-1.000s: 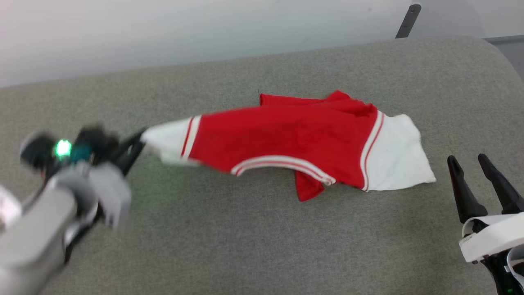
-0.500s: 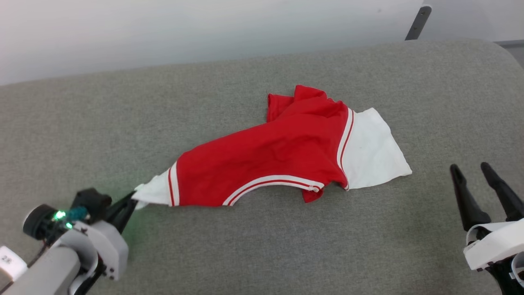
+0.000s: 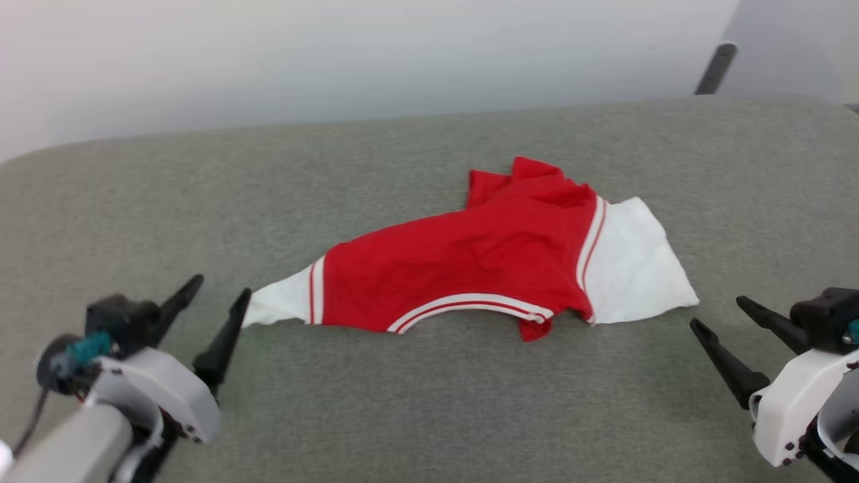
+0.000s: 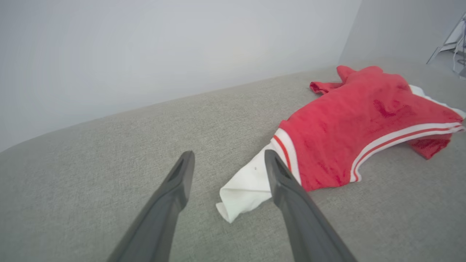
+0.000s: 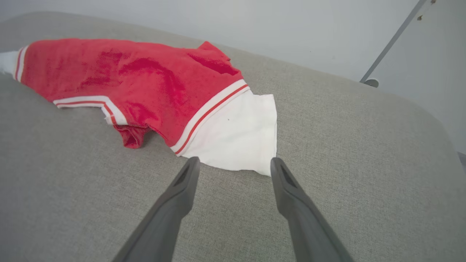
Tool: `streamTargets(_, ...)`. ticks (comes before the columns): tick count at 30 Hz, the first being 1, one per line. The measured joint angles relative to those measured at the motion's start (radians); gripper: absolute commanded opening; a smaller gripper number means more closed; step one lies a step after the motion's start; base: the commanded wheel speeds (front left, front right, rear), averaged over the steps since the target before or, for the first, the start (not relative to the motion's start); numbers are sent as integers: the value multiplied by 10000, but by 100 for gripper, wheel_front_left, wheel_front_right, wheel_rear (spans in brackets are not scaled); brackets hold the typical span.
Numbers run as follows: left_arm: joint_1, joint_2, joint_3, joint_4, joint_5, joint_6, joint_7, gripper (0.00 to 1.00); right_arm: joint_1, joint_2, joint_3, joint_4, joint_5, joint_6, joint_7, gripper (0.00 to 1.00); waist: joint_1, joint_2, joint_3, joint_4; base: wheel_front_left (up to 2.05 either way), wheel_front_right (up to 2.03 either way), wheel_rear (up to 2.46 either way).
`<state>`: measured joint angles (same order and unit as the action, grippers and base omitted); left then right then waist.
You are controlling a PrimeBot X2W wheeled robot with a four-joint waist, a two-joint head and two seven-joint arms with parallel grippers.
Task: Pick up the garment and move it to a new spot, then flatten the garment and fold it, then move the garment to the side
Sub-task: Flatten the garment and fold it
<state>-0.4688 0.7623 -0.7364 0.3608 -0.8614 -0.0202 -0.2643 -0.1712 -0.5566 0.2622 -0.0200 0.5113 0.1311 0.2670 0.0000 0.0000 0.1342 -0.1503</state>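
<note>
Lying left-to-right on cushion [image 3: 402, 402] — garment [image 3: 463, 268], white sleeve each end; left gripper [image 3: 221, 286], right gripper [image 3: 718, 312] splayed, empty.

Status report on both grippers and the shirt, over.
Left gripper open, empty, beside white sleeve tip. Right gripper open, empty. Garment rumpled on grey cushion, not folded. No obstruction seen.

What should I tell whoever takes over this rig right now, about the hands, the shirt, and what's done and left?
Left hand: open, just let go of the white sleeve tip lying beside it.
Right hand: open, empty, near the other white sleeve.
Soft red shirt with white sleeves: stretched out but rumpled on the grey fabric cushion.
Done: dragged to a new spot. Left: flatten, fold, move aside.
</note>
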Motion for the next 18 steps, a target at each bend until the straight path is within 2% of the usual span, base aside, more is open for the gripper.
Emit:
streamTargets(5, 1225, -121, 579, -1787, 247, 1292, 2, 100, -713, -1277, 1275, 171, 353, 0, 290, 100, 0, 0, 9, 408, 0, 0, 0)
streamTargets(9, 2075, -640, 1035, -2938, 780, 2222, 0, 100, -1454, -2261, 2330, 426, 548, 0, 316, 100, 0, 0, 140, 736, 0, 0, 0)
streamTargets(12, 2524, -1139, 1331, -3484, 1231, 2552, 0, 100, -2134, -2918, 3210, 669, 721, 0, 314, 100, 0, 0, 310, 969, 0, 0, 0)
streamTargets(18, 2816, -1885, 1751, -3749, 1988, 2652, 2, 100, -3708, -3983, 5777, 1062, 1170, 2, 594, 100, 0, 0, 752, 1430, 0, 0, 0)
